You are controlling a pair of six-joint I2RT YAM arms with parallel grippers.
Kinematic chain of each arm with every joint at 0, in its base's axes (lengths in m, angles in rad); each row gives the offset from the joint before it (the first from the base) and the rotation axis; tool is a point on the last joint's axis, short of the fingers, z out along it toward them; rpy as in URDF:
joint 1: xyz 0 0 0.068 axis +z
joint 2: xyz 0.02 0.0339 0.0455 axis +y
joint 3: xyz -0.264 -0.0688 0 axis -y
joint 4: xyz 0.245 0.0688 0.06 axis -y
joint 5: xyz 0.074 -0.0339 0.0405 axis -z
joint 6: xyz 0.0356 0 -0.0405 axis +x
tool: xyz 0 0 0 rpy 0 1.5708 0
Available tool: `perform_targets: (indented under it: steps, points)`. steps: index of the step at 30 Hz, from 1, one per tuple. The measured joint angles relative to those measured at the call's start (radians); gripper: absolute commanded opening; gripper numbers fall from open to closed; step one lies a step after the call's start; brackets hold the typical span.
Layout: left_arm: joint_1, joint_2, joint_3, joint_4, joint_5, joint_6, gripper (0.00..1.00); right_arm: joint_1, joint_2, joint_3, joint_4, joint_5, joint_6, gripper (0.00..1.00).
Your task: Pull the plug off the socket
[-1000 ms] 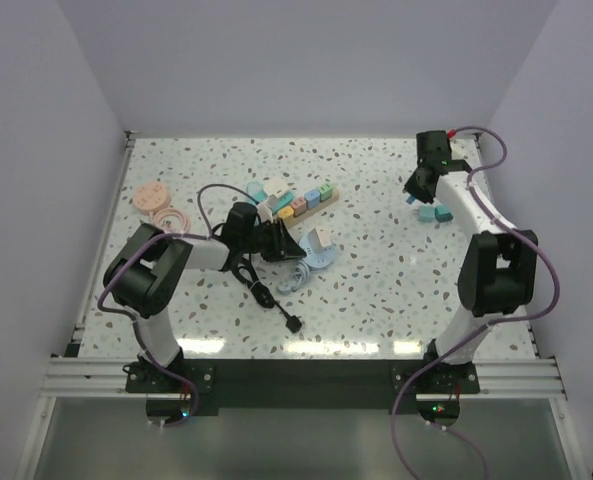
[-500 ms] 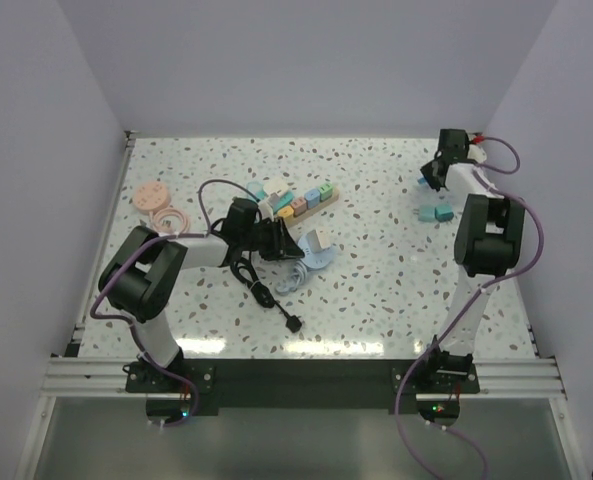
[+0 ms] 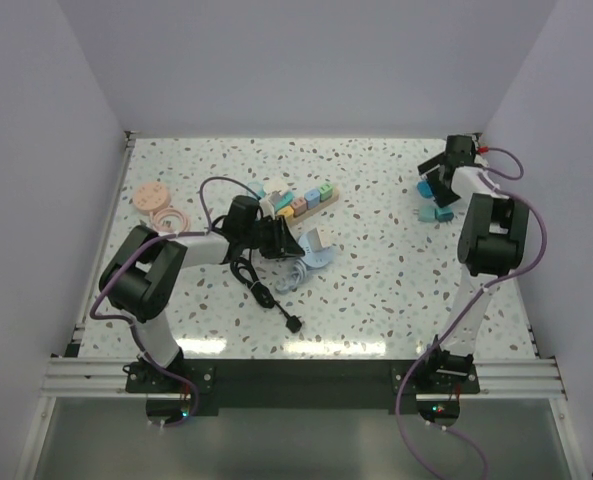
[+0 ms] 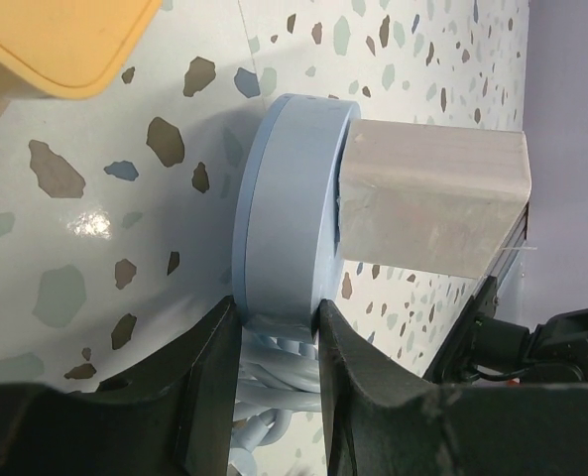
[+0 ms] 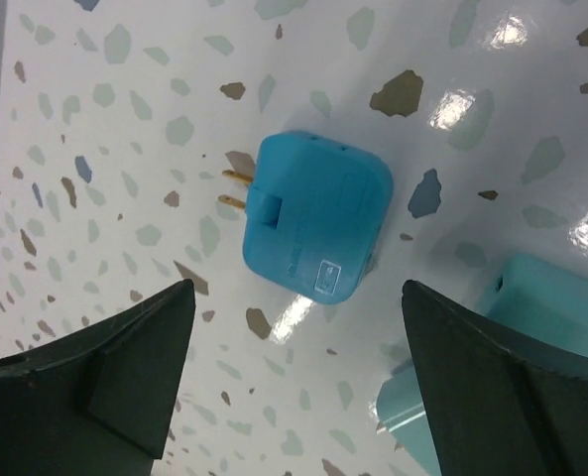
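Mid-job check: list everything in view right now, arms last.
socket strip: 1, pale wood, left of centre
plugs on strip: several, mixed colours, in a row
blue plug: 1, loose, far right, prongs bare
teal plugs: 2, loose, beside it
disc: 1, light blue, carrying a pale block
pink rounds: 2, far left
black cable: 1, near the strip
coiled cord: 1, light blue
left gripper: closed on the disc's rim
right gripper: open above the blue plug

plug (image 5: 316, 233): teal | disc (image 4: 279, 213): pale blue | table (image 3: 376, 270): white, speckled | cable (image 3: 266, 296): black
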State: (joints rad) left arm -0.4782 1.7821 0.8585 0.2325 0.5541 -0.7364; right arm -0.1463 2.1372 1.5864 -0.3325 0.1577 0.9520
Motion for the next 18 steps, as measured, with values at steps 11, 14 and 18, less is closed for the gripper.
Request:
perform_targets:
  steps: [11, 14, 18]
  points:
    - [0.0, 0.011, 0.039, -0.035, -0.026, -0.001, 0.0, 0.034, -0.272, 0.005, -0.133, -0.182, -0.235, 0.91]
    - [0.0, 0.019, 0.053, -0.041, -0.026, -0.001, 0.0, 0.143, -0.384, -0.129, -0.111, -0.256, -0.354, 0.89]
    - [0.0, 0.031, 0.076, -0.062, -0.025, 0.0, 0.0, 0.359, -0.457, -0.29, -0.097, -0.377, -0.498, 0.89]
